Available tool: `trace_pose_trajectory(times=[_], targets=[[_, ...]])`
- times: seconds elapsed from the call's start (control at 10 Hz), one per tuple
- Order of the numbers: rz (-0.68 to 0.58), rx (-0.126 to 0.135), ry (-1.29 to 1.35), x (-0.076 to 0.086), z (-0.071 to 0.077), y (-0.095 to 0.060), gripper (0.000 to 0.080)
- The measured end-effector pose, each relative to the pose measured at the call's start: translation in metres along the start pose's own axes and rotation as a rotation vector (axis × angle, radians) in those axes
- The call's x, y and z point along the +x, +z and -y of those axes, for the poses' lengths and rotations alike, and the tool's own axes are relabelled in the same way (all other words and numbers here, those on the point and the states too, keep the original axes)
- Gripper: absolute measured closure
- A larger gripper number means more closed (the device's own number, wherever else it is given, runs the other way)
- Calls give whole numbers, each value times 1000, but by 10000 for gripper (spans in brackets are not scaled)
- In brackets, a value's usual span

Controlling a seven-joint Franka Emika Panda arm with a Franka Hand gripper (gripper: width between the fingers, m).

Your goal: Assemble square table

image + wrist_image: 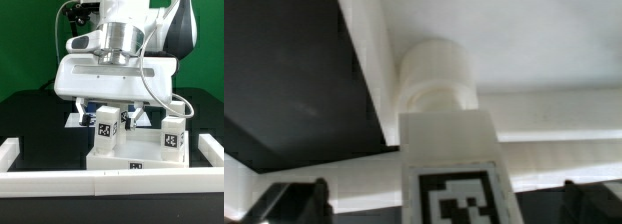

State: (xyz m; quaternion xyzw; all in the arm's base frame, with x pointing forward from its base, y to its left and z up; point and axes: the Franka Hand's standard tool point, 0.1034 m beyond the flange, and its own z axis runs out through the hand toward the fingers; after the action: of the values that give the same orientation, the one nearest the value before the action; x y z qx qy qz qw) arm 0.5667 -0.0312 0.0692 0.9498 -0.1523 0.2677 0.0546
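The arm comes down from the top of the exterior view, its wide white wrist housing held tilted above the tabletop panel (125, 157), so that the gripper (112, 113) points down at it at a slant. The panel is the landmark here: a white square slab lying flat on the black table (25, 115), with its front edge touching the low white wall (100, 181) that edges the table; a small tag shows on that front edge. Several tagged legs stand upright on the panel. One leg (104, 128) stands under the gripper toward the exterior view's left side of the panel, another leg (173, 139) stands at the panel's corner toward the exterior view's right, and a third leg (128, 119) shows between them, farther back, partly hidden by the gripper. Behind the panel a flat white marker board (78, 120) peeks out under the arm. The wrist view looks down the leg (450, 150) nearest the gripper: its tagged face fills the middle, a rounded peg sits at its far end against the panel (526, 50), and the two dark fingertips (295, 200) stand well apart on either side of the leg without touching it, so the gripper (446, 198) is wide open and holds nothing.
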Motion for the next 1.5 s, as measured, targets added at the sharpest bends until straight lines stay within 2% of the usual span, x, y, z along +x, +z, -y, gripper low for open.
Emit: trace_pose_trajectory(times=[0.8, 0.9, 1.0, 1.2, 1.5], targets=[[0, 0, 0, 0, 0, 0, 151], [8, 2, -1, 1, 0, -1, 151], [16, 12, 0, 8, 0, -9, 151], [55, 29, 9, 17, -1, -18, 151], [253, 51, 37, 21, -1, -12, 151]])
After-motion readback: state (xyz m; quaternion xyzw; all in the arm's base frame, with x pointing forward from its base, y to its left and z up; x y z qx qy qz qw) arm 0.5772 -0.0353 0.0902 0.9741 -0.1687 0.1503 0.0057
